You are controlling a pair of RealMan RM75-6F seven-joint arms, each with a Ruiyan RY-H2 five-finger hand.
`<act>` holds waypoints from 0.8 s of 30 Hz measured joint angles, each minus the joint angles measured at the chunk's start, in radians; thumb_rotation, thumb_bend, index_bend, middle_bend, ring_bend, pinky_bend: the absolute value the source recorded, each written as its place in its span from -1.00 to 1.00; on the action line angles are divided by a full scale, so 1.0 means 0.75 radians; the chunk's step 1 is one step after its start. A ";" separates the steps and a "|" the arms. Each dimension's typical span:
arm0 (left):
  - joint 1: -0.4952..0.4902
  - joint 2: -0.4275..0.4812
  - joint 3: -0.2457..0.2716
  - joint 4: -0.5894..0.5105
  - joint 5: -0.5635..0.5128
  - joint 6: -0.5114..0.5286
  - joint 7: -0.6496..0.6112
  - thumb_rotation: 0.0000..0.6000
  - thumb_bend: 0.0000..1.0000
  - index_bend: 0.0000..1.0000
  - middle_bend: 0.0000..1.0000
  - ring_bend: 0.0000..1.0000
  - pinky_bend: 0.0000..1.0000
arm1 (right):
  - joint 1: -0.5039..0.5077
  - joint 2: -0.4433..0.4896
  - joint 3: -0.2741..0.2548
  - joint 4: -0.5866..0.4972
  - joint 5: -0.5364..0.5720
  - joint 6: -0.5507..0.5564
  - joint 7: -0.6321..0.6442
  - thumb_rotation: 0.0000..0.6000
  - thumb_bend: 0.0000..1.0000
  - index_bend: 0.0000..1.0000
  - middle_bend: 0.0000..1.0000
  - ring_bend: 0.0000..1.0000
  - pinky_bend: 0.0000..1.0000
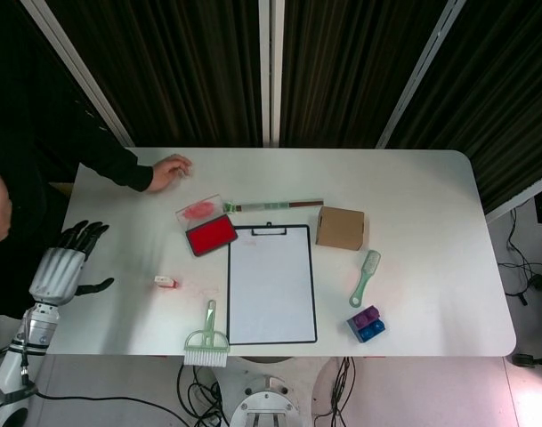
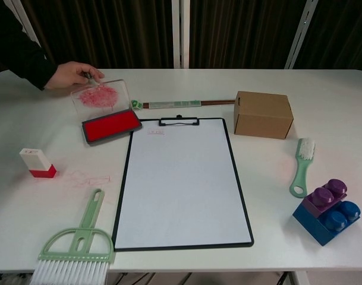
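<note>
White tabletop [image 1: 431,196], dark curtains. Left hand [image 1: 64,267] idle off the 9 o'clock edge, fingers apart, empty; stamp [image 1: 165,281] nearest. Right hand unseen. Next: reach in.

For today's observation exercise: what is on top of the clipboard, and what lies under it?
A white sheet lies on the clipboard, held by its clip. Anything beneath is covered; only the table shows around it.

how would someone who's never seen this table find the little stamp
Start at the clipboard in the middle of the white table, then look toward its left side, below the open red ink pad. The stamp stands alone there: a small white block with a red base, unlike the green hand broom nearer the front edge.
</note>
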 measured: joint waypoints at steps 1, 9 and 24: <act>0.002 0.003 -0.001 0.000 -0.001 0.003 -0.003 0.59 -0.79 -0.76 -0.76 -0.84 -0.64 | -0.002 -0.001 -0.002 0.006 -0.002 0.000 0.006 1.00 -0.53 -1.00 -1.00 -1.00 -1.00; 0.027 0.048 -0.011 -0.014 -0.010 0.039 -0.005 -0.33 -0.61 -0.75 -0.77 -0.86 -0.64 | -0.001 -0.013 -0.008 0.035 -0.036 0.028 0.019 1.00 -0.53 -1.00 -1.00 -1.00 -1.00; 0.085 0.082 0.024 0.001 0.000 0.054 -0.051 -0.28 -0.61 -0.75 -0.80 -0.86 -0.64 | 0.009 -0.039 0.000 0.029 -0.025 0.021 -0.041 1.00 -0.51 -1.00 -1.00 -1.00 -1.00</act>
